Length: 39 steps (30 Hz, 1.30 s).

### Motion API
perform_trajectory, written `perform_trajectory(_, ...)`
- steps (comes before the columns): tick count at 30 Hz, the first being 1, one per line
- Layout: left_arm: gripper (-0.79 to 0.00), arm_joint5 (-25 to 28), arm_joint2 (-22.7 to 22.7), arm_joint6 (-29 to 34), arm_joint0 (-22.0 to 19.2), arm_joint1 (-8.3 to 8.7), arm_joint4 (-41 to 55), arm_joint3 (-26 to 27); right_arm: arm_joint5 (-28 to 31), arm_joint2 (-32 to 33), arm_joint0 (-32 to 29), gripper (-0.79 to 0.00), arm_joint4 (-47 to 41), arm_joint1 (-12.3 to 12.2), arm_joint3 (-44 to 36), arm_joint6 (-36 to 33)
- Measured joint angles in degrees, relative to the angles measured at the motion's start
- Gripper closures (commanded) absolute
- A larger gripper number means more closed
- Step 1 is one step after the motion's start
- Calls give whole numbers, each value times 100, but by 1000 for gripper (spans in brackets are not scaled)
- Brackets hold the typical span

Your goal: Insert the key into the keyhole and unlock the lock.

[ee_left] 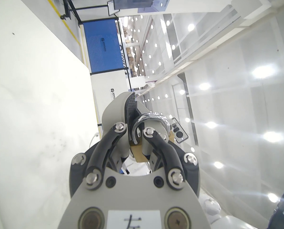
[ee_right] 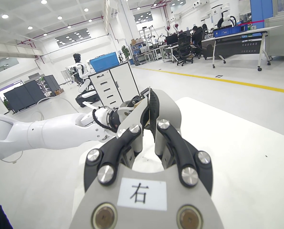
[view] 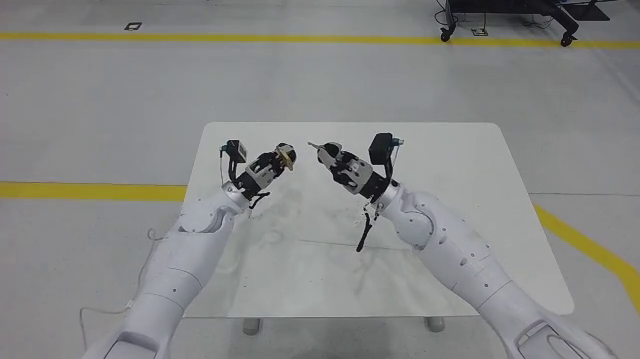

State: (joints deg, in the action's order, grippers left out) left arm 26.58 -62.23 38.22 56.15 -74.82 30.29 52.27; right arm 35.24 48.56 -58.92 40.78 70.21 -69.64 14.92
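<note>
Closest to the top camera are the two white arms, smooth and shiny like hard plastic. The left arm (view: 200, 229) and the right arm (view: 440, 234) both reach out over the big white table (view: 450, 179). The table is flat and plain, with round corners. Seen from above, both grippers hang over it and do not touch it. From the middle of the table, one is at about 10 o'clock and the other at about 11 o'clock. The left gripper (view: 283, 155) is at 9 o'clock from the right gripper (view: 328, 151), and they are near each other with a gap between them. Each gripper has pale grey fingers, black bars and round silver screws. The pads (ee_left: 130, 106) on the fingers are black and bumpy. The left gripper's jaws are squeezed on the lock (ee_left: 137, 151), which is up in the air. The lock has a boxy yellow body like brass and a shiny silver loop bent like a U. The loop looks shut. The right gripper's jaws are pressed almost flat together on a thin thing. I take it to be the key (view: 314, 145). It is a small metal sliver that pokes out toward 10 o'clock, at the lock. So I think the picking up is done, because each gripper has its thing and they face each other. The key is not in the lock yet. What is left is to line the two up, push the key in and turn it so the loop pops open.
</note>
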Motion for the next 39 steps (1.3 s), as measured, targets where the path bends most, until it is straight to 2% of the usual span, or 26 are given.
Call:
perform_trajectory(8,0,202,196,-1068,71,-71,-969,136,-896,-76,-280,0,479,56,-223,-350)
perform_trajectory(13,0,373,203,-1395,118,-97,-1229,169,-1008,-168,-294,0,356,143,-171,-457)
perform_trajectory(29,0,360,146,-1516,120,-147,-1464,203,-1026,-168,-275,0,532,270,-97,-702)
perform_trajectory(39,0,356,130,-1492,73,-196,-1429,122,-1046,-42,-320,0,585,317,-77,-589)
